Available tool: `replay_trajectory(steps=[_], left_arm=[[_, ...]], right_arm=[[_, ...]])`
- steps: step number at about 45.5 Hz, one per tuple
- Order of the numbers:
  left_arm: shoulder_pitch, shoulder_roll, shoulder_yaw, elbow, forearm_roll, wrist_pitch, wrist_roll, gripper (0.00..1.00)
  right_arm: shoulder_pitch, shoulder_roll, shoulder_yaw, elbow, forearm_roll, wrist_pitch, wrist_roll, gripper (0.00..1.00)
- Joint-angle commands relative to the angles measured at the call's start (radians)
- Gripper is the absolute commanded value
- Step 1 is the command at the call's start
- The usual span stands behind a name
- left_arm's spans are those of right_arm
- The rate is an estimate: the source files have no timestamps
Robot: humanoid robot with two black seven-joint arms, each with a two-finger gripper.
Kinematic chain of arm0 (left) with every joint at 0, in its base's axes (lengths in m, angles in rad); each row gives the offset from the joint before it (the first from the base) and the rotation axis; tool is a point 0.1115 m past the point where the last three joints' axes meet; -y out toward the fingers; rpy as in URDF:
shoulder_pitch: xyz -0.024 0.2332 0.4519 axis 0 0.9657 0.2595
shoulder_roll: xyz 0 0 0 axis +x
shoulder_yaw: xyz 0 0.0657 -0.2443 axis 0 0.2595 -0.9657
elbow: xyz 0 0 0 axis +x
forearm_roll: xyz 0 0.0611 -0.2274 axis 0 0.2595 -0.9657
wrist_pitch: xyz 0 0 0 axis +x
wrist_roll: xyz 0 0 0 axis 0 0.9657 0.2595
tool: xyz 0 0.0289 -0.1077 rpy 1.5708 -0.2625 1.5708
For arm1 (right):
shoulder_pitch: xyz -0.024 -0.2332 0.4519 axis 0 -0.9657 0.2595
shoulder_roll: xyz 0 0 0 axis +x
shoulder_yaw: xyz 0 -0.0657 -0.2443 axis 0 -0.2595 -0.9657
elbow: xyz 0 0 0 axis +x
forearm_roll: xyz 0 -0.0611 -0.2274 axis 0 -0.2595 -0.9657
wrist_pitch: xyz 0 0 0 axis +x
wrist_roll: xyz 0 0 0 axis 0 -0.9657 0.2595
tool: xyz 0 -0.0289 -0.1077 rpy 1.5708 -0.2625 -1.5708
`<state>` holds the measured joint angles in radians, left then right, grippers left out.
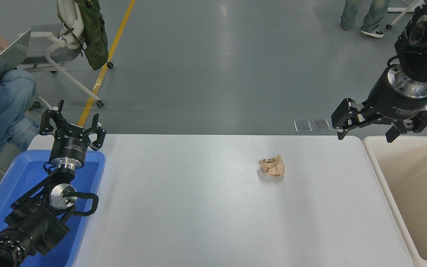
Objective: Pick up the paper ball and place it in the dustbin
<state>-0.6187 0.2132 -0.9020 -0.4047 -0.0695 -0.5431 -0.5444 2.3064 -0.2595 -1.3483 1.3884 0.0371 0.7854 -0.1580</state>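
Observation:
The tan-brown paper ball (272, 166) lies alone on the white table (206, 207), right of centre. The cream-beige dustbin (384, 174) stands at the table's right edge and looks bare inside. My right gripper (365, 137) hangs open high over the table's far right corner, near the dustbin's far left rim, with nothing between its fingers; it is well to the right of and above the paper ball. My left gripper (73, 120) is parked open at the far left, above the blue tray.
A blue plastic tray (26, 174) sits under my left arm at the table's left end. A seated person with a laptop (2, 63) and a chair with a green bag (93, 33) are beyond the left corner. Someone's legs (363, 16) show top right.

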Motion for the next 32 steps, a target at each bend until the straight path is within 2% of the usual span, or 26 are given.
replay_trajectory(steps=[1, 32], left_arm=[[-0.001, 0.0, 0.0, 0.0, 0.0, 0.0, 0.0, 0.99], [0.001, 0.0, 0.0, 0.0, 0.0, 0.0, 0.0, 0.99]], right_arm=[[-0.007, -0.001, 0.005, 0.0, 0.0, 0.0, 0.0, 1.0], [0.001, -0.003, 0.009, 0.0, 0.0, 0.0, 0.0, 1.0]])
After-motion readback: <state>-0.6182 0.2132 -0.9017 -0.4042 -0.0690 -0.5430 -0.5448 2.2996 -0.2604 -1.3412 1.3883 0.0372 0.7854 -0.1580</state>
